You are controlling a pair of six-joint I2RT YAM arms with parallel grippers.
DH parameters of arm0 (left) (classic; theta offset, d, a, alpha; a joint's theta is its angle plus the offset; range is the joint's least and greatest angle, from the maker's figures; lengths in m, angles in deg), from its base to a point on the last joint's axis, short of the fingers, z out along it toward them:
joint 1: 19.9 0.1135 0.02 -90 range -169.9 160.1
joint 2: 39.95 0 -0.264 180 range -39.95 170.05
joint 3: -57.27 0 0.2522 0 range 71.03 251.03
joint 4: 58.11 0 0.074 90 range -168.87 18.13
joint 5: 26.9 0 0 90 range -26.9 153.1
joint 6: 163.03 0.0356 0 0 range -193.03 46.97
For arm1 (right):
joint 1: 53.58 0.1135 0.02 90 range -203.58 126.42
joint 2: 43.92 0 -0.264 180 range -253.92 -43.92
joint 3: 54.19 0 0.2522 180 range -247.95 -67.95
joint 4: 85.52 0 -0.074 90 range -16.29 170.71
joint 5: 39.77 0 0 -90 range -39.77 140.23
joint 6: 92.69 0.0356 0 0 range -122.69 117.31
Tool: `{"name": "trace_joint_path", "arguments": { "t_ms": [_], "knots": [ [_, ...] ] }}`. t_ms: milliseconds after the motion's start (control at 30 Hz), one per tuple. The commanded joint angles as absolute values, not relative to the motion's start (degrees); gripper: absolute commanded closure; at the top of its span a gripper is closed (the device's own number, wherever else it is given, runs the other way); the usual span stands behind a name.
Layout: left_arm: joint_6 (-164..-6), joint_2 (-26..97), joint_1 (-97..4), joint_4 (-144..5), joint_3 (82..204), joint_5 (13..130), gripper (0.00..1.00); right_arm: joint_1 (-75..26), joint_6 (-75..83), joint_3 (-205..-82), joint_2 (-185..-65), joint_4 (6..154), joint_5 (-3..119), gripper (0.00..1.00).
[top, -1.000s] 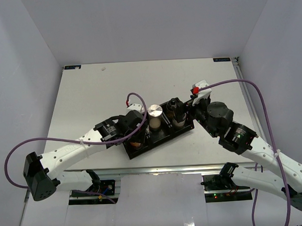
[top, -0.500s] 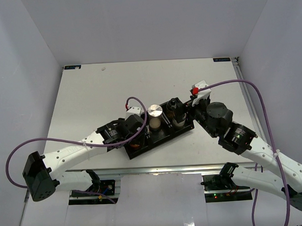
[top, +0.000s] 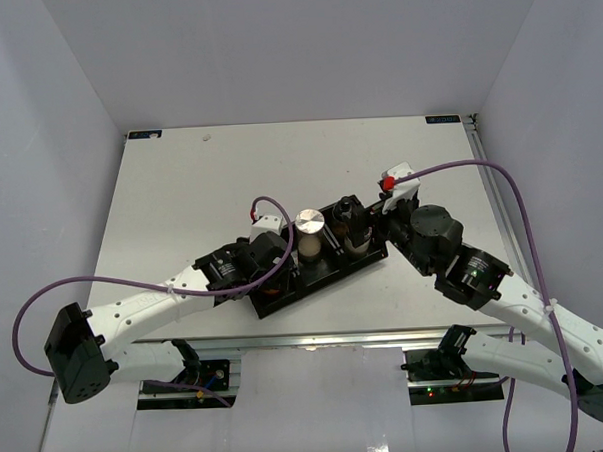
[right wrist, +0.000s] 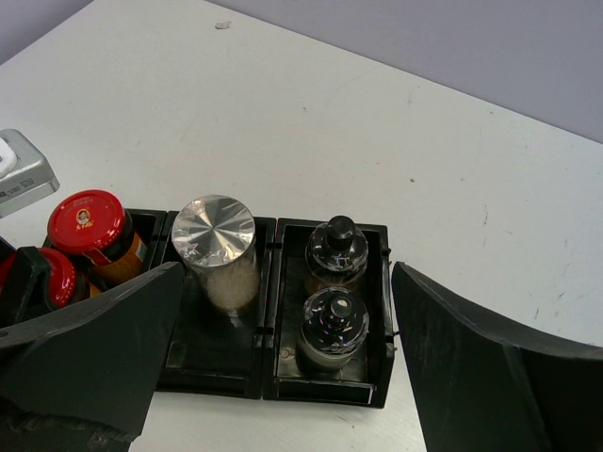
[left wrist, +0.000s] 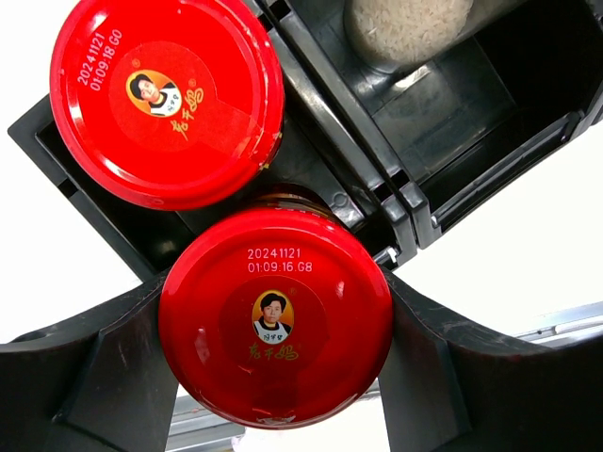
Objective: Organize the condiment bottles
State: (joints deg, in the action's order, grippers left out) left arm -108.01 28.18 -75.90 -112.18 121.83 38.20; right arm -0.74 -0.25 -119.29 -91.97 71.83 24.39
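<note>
Left wrist camera looks straight down the axis of the near red-lidded jar (left wrist: pixel 275 325). It stands upright, lid toward the lens, with the left gripper (left wrist: pixel 275 315) squarely over it. The jaws press on the lid rim from either side, so that reads as a firm hold. The jar sits at the near end of the black tray (left wrist: pixel 490 160), in the same end compartment as the far red-lidded jar (left wrist: pixel 167 99), and the two lids almost touch. I can't tell whether its base is seated on the floor.

From the right wrist, the right gripper (right wrist: pixel 285 282) hangs with its jaws spread wide and holds nothing. It is above the silver-lidded jar (right wrist: pixel 219 226) and the black-capped shakers (right wrist: pixel 337 243), which are already slotted in. The left arm is plainly the nearer one. The next move should be a straight release and lift over the tabletop (right wrist: pixel 377 122).
</note>
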Motion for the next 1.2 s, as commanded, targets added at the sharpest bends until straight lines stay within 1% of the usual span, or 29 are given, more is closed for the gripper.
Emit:
{"name": "trace_joint_path", "arguments": {
  "t_ms": [0, 233, 300, 367, 500, 700, 800, 933, 1067, 1100, 1167],
  "knots": [
    [-108.44, 25.44, -76.31, -107.76, 121.51, 35.93, 0.44, -1.01, -0.58, -118.92, -91.56, 74.39, 23.34, 0.03],
    [-108.79, 25.81, -76.29, -107.95, 121.21, 36.86, 0.34, -1.02, -0.58, -118.88, -91.19, 74.19, 23.42, 0.03],
    [-108.8, 25.97, -76.24, -108.16, 121.38, 37.0, 0.29, -1.02, -0.58, -118.84, -91.12, 74.12, 23.34, 0.03],
    [-108.88, 26.05, -76.32, -108.25, 121.38, 37.17, 0.18, -1.02, -0.58, -118.75, -90.95, 74.21, 23.16, 0.03],
    [-108.47, 25.81, -76.23, -108.73, 121.53, 37.19, 0.08, -0.95, -0.81, -118.58, -90.93, 74.54, 23.09, 0.03],
    [-108.78, 25.52, -76.24, -110.82, 123.44, 37.43, 0.04, -1.1, -1.19, -119.19, -91.13, 74.22, 22.99, 0.02],
    [-109.24, 25.61, -76.32, -113.93, 125.98, 40.11, 0.02, -1.02, -1.37, -119.78, -90.78, 73.62, 22.73, 0.03],
    [-110.47, 25.94, -76.32, -118.17, 130.08, 43.93, 0.02, -1.08, -1.49, -120.51, -90.45, 72.72, 23.39, 0.02],
    [-113.08, 26.76, -76.32, -123.72, 133.35, 42.96, 0.02, -1.02, -0.83, -121.58, -91.29, 69.88, 23.99, 0.02],
    [-113.37, 26.75, -76.32, -125.31, 134.6, 42.44, 0.02, -1.02, -0.39, -121.66, -91.65, 69.36, 23.78, 0.03],
    [-113.5, 26.36, -76.32, -127.19, 137.36, 41.18, 0.02, -1.02, 0.49, -122.28, -91.92, 68.22, 23.55, 0.09]
  ]
}}
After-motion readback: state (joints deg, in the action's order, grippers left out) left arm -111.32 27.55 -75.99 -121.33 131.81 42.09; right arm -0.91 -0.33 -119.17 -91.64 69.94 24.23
